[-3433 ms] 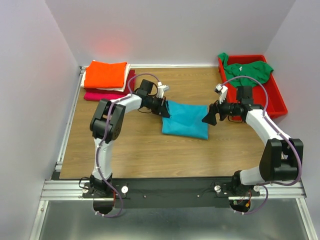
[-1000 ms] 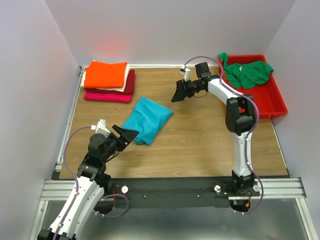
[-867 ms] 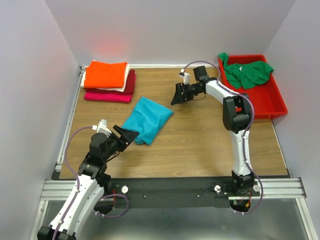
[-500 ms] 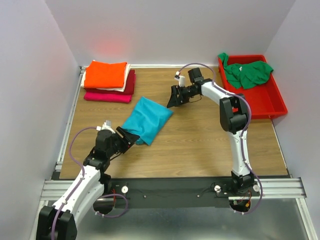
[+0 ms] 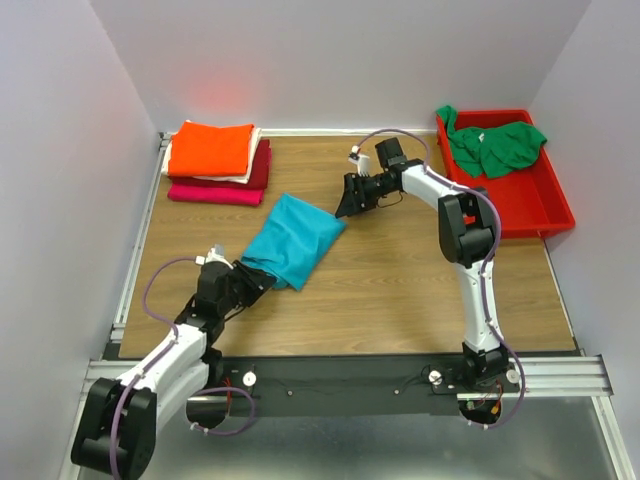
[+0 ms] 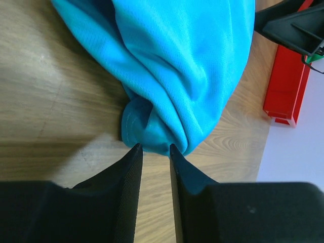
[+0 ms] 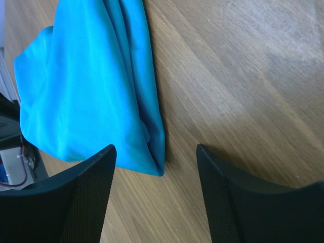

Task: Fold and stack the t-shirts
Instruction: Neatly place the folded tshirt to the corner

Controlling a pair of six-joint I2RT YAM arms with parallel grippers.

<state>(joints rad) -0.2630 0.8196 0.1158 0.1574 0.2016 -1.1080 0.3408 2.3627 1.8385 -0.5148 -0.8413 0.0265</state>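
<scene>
Moved: the left claw has moved down and left from near the middle to the low corner of the teal shirt. The right claw has come down from the right to its high corner. Both have narrowed.
Shirt: folded and slanted on the table, just left of the frame's middle, with one end toward the lower left.
Left claw: down to a slim gap, tips right against the bunched low corner. I see no cloth between them, so it holds nothing as far as I can tell.
Right claw: wide apart and holding nothing, straddling the shirt's corner edge.
Handling: thin, soft and light, I'd say. It should sag and come unfolded if pinched by one layer, so take every layer at the two opposite corners and lift them together.
Left wrist view: shows the crumpled hem at the tips, which the top view is too small to show.
Right wrist view: shows the stacked fold edges along the shirt's side.
Top view only: the folded stack at upper left and a green shirt heaped in the red bin at upper right.
</scene>
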